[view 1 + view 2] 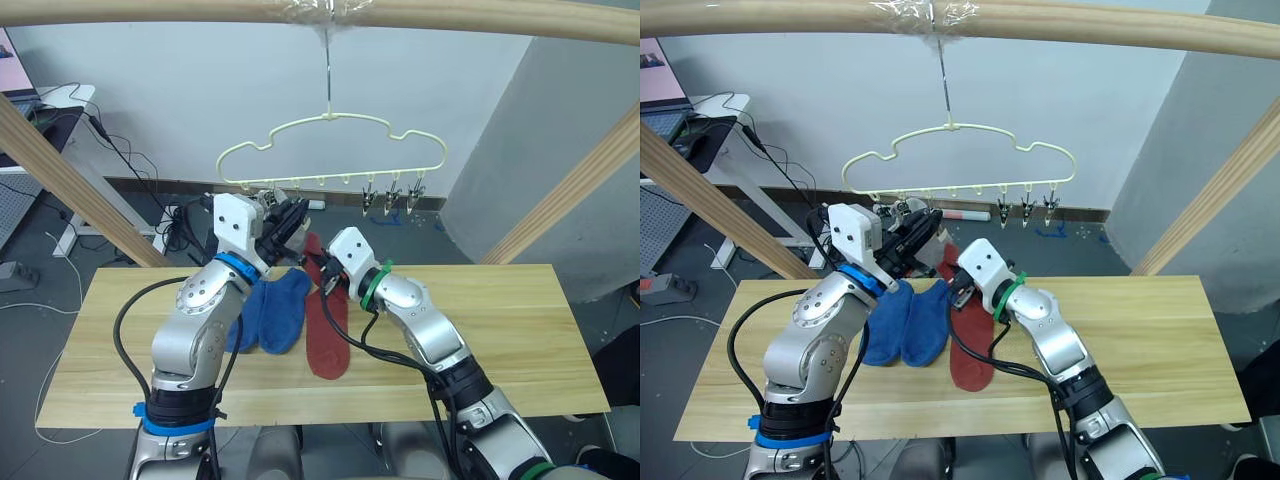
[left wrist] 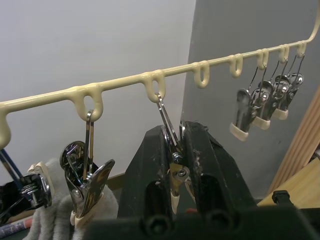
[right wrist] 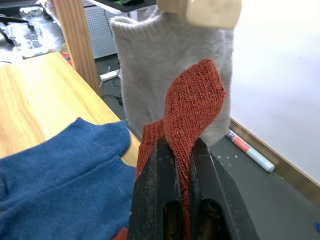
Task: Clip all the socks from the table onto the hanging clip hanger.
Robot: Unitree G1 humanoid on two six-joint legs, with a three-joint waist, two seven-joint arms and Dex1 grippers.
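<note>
The pale-yellow clip hanger (image 1: 330,118) hangs by its hook from the top pole. My left gripper (image 2: 175,137) is raised to its row of clips and is shut on one metal clip (image 2: 172,172), squeezing it. In the neighbouring clip hangs a light grey sock (image 3: 165,65). My right gripper (image 3: 182,155) is shut on the end of a rust-red sock (image 3: 192,100), held up just in front of the grey one. Rust-red fabric (image 1: 327,335) trails down onto the table (image 1: 490,330). Beside it lie two blue socks (image 1: 282,310).
Three free clips (image 1: 393,195) hang at the hanger's right end. Thick wooden poles frame the scene: one across the top (image 1: 450,18) and slanted ones at left (image 1: 60,170) and right (image 1: 575,185). A desk with cables (image 1: 60,110) stands behind on the left.
</note>
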